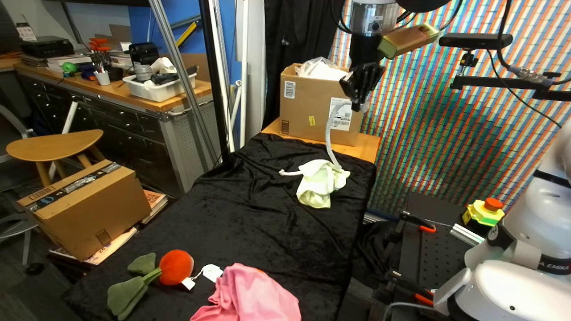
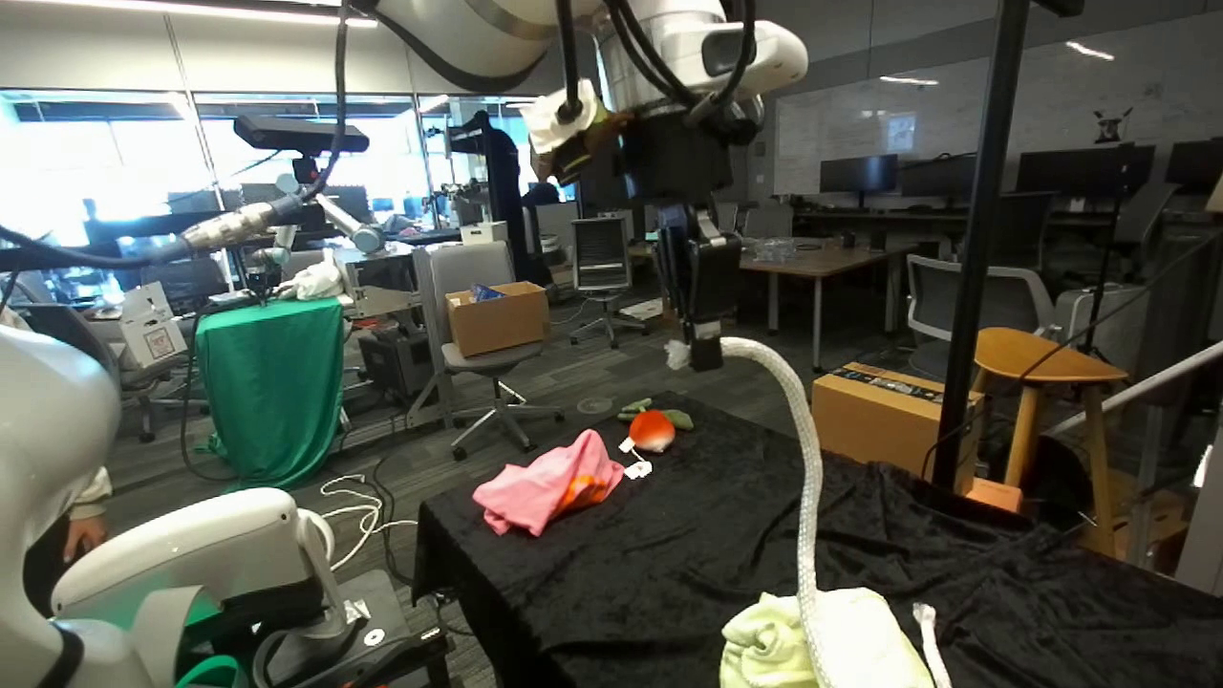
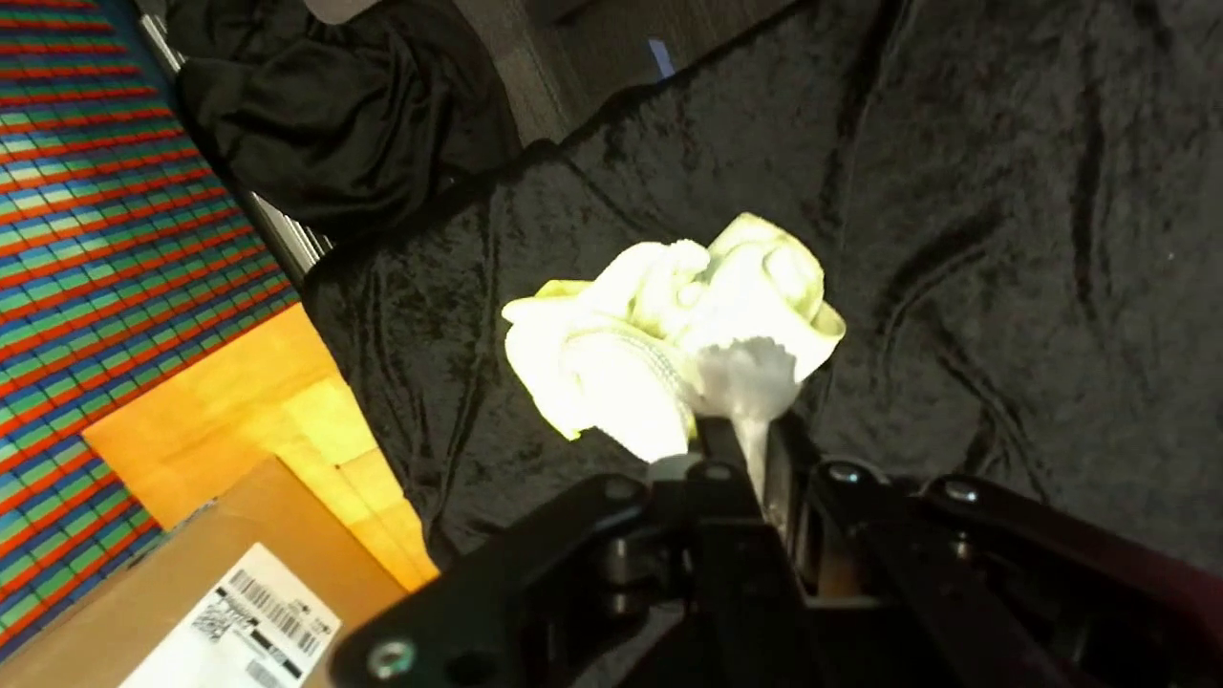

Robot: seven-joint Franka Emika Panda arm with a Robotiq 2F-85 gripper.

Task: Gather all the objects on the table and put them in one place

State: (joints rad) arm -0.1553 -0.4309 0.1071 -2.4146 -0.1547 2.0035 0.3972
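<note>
My gripper (image 1: 359,105) is shut on one end of the white rope (image 2: 810,478), high above the black table (image 1: 250,223). In the wrist view the frayed rope tip (image 3: 750,376) pokes out between the fingertips. From there the rope hangs down onto a pale yellow-green cloth heap (image 1: 317,189); whether that is one lump or two I cannot tell. Its loose end (image 1: 290,173) shows beside the heap. At the opposite end of the table lie the red plush ball (image 1: 176,267) with green leaves (image 1: 129,292) and a white tag, and the crumpled pink cloth (image 2: 552,485), close together.
A tall cardboard box (image 1: 308,100) stands just past the table end near the gripper, in front of a striped curtain (image 1: 428,133). Another box (image 1: 93,209) and a wooden stool (image 1: 55,145) are beside the table. A black post (image 2: 975,248) rises close to the table edge.
</note>
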